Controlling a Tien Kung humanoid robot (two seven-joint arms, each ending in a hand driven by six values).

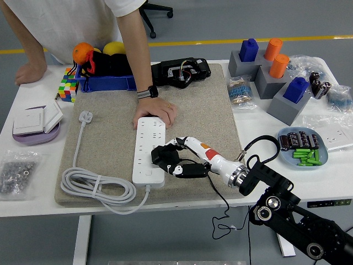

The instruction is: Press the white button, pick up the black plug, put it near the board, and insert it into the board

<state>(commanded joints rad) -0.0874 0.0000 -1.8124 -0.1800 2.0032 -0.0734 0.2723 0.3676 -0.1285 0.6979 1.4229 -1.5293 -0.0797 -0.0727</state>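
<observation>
— Where's the arm?

— The right arm reaches in low from the lower right, its right hand (175,160) stretched left over the grey mat (110,138).

— And the hand?

— Its fingers are wrapped around the black plug (160,155), held at the right edge of the white board (149,150), about halfway along.

— Anything close by?

— A person's hand (156,112) presses the board's far end. The board's white cable (94,187) coils at the left on the surface (33,182).
</observation>
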